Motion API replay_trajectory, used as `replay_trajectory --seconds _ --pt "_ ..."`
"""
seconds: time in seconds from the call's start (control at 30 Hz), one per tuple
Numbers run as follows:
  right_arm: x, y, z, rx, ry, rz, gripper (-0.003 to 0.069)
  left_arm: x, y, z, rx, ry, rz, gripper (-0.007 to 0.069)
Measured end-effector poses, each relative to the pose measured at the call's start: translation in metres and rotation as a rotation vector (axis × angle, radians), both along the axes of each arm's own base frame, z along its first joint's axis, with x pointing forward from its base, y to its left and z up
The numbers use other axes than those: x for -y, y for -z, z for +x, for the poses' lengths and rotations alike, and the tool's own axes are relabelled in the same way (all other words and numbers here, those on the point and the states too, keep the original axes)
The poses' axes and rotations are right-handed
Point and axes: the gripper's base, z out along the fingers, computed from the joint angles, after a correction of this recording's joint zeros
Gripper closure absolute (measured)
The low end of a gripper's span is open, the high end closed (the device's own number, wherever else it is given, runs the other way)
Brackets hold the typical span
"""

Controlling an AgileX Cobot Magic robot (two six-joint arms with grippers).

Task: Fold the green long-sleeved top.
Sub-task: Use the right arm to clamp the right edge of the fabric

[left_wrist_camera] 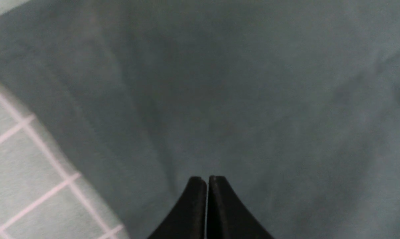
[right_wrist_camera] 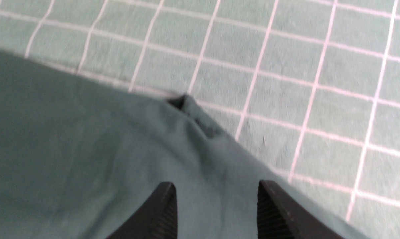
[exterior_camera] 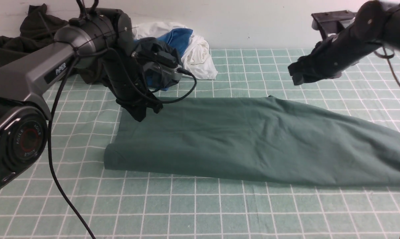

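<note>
Front view of a table under a pale green checked table cover. The green long-sleeved top lies flat as a long band across the middle of the frame. Its long axis runs from left of centre to the right edge, where it passes out of the picture.

The left gripper sits centre left, down at the band's upper left corner. In its wrist view the jaws are pressed together over green fabric; no cloth is caught between them.

The right gripper hangs in the upper right, apart from the cloth, above and just right of a small peak in the band's far edge. Its wrist view shows the jaws spread with nothing between them and the peak ahead of them.

The top lies below both claws and toward the camera from them, with the left one nearer.

Bare cover shows along the bottom of the frame and in the upper right. A dark garment and white and blue cloth crowd the upper left, just behind the left gripper.
</note>
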Motion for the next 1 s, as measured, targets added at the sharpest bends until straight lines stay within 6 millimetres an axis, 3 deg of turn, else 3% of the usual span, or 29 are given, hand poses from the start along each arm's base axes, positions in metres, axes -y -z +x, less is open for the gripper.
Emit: replay_trajectory --seconds 0.17,0.27,0.43,0.53,0.63,0.87,1.0 --pt "0.022 -0.022 -0.044 -0.071 -0.003 -0.062 0.0344 0.018 0.000 -0.006 -0.004 0.013 0.009 0.0628" --pt "0.057 -0.018 -0.082 -0.116 0.079 -0.111 0.0344 0.012 0.000 -0.009 -0.014 -0.011 0.025 0.0628" --pt "0.123 0.000 -0.122 -0.116 0.310 -0.119 0.0344 -0.001 0.014 -0.028 -0.106 -0.024 0.058 0.0628" --pt "0.148 0.017 -0.133 -0.137 0.403 -0.099 0.0325 -0.005 0.028 -0.039 -0.164 -0.024 0.075 0.0628" --pt "0.165 0.028 -0.138 -0.162 0.467 -0.068 0.0253 -0.006 0.040 -0.043 -0.165 -0.025 0.075 0.0628" --pt "0.177 0.044 -0.135 -0.189 0.514 -0.083 0.0055 -0.011 0.041 -0.045 -0.141 -0.044 0.054 0.0628" --pt "0.179 0.059 -0.132 -0.235 0.522 -0.084 0.0040 -0.016 0.041 -0.044 -0.145 -0.064 0.038 0.0628"
